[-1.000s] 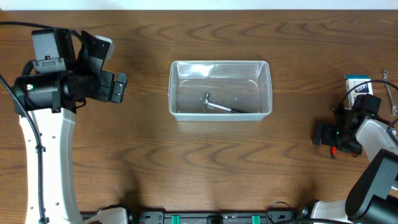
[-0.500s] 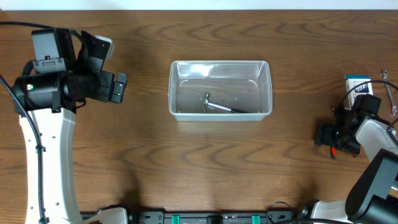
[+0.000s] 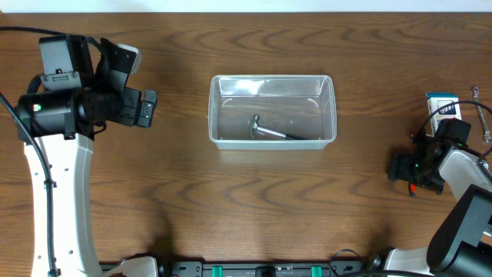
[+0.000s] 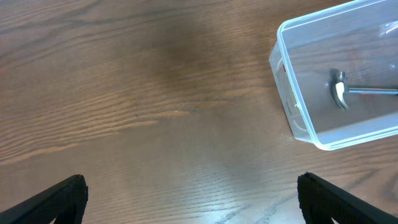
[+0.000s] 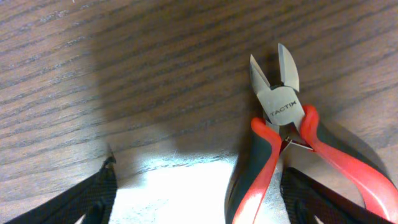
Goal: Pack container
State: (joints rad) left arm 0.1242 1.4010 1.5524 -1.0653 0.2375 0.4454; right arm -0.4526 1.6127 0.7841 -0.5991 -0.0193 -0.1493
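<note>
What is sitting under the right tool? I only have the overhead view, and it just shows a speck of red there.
Observer: Cutting pliers with red and black handles lie flat on the table, with one handle reaching in between the open fingers of the right tool.
Operator: Are the cutter tips shut?
Observer: No, the two tips stand slightly apart and point away from the wrist camera.
Operator: And the left tool?
Observer: The left tool is wide open over bare wood, with nothing between its fingers.

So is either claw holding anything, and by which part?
Nothing: the right claw is open around the red-handled cutters, at their handles; the left claw is empty.
</note>
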